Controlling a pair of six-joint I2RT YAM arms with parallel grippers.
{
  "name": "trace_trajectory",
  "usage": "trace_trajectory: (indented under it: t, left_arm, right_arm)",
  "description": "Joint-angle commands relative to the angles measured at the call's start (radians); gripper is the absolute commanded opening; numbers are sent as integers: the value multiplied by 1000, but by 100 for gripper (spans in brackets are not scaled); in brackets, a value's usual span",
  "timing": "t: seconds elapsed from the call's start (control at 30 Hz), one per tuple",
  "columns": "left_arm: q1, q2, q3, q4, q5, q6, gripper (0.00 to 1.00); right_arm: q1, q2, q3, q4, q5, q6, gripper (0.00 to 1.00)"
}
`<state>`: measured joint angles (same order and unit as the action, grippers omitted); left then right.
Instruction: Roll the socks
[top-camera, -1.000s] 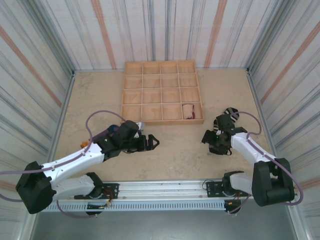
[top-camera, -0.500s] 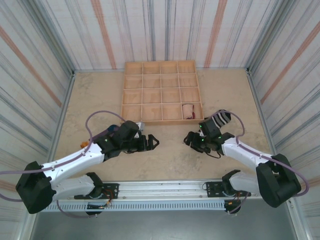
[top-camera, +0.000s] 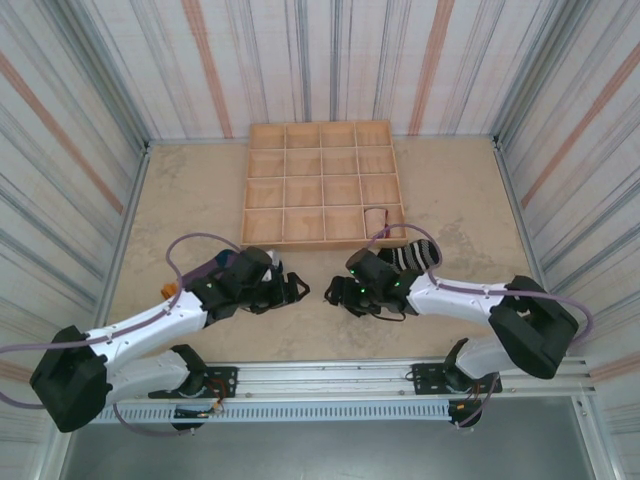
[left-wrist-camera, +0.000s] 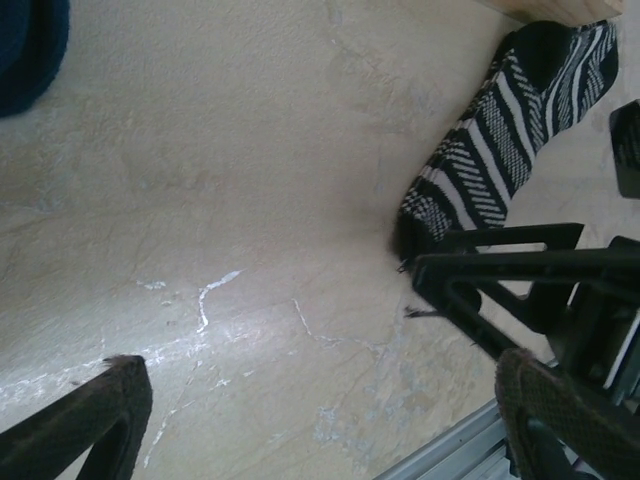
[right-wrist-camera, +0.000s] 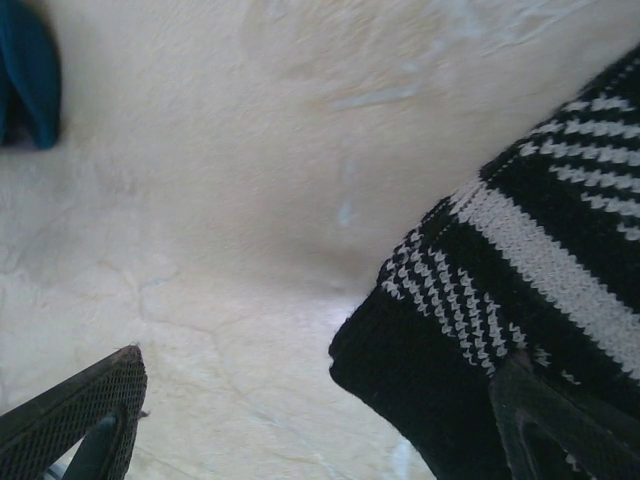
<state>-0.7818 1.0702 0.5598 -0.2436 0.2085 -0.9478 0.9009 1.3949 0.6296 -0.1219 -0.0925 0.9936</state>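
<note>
Black-and-white striped sock (top-camera: 412, 255): has shifted from beside the wooden tray (top-camera: 300, 243) toward centre with the right gripper (top-camera: 338, 296), whose fingers are spread wide and clamp nothing. Left gripper (top-camera: 297, 291): wide apart, empty. Rolling likely starts next.

Right gripper (top-camera: 338, 295), striped sock (top-camera: 412, 255): leftward

The tray (top-camera: 325, 243) sits at the back of the table (top-camera: 190, 200) — one sock (top-camera: 376, 215) in its front right box, another sock (top-camera: 413, 255) just before it.
</note>
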Motion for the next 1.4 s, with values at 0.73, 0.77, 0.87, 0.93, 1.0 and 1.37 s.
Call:
trace_trajectory:
  t: [0.73,0.77,0.87,0.93,1.0,1.37]
  left_arm:
    - [-73,436,98,386,166,-207,63]
    - [-80,462,105,400,174,-220,62]
    - [-99,510,98,465,172,-270,58]
    - [-109,523,86,486,159,-300,56]
    - [-117,532,81,483,146,-317,54]
    - [-130,625,73,598,139,-400,47]
  right_arm:
    - [33,-561,-126,-349,278,-145,81]
    - [28,-571,-132,-355,281,-141,80]
    - [12,-593,-141,-373,286,-125,80]
    - [-2,-606,-146,-380,279,-120,81]
    - [-15,-619,-153,-383,275,-115,81]
    - [-46,-594,-142,-396,264,-150,79]
